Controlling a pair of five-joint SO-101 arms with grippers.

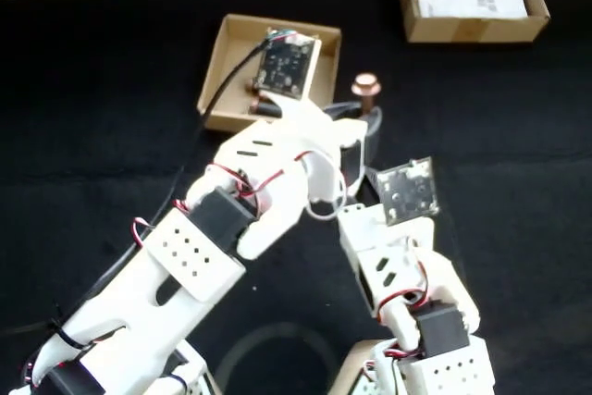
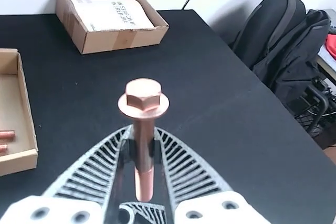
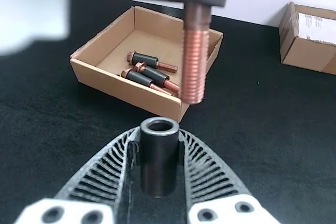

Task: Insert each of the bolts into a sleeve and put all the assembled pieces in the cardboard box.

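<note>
1. In the high view the left arm [image 1: 231, 201] reaches across the desk [image 1: 518, 136]. Its wrist camera board covers much of the inside of the cardboard box [image 1: 222, 62].
2. From above, the sleeve and both sets of jaws are mostly buried under the two arms. Only the copper bolt [image 1: 365, 87] shows clearly, its flanged head sticking up beside the box's near corner.
3. In the right wrist view the upper part of the bolt [image 3: 191, 61] is cut off by a dark, blurred mass.
4. In the left wrist view the cardboard box [image 2: 21, 129] is cut off at the edge, and only two copper ends show inside it.
5. Three assembled pieces [image 3: 149, 72] lie close together on the floor of the cardboard box [image 3: 126, 90], black sleeves on copper bolts.
6. A second box [image 1: 472, 30] holding printed paper sits at the far edge of the desk, well apart.
7. A dark backpack [image 2: 283, 40] stands beyond the desk's edge.
8. The left jaws are clamped on the bolt [image 2: 143, 98] around its shank, head up and threaded end pointing down.
9. The right arm [image 1: 407, 275] has its jaws clamped on the black sleeve [image 3: 159, 156], which stands upright with its bore open to the top.
10. The bolt's threaded tip hangs above the sleeve's mouth, near but a little off its axis, and is not yet in the bore.
</note>
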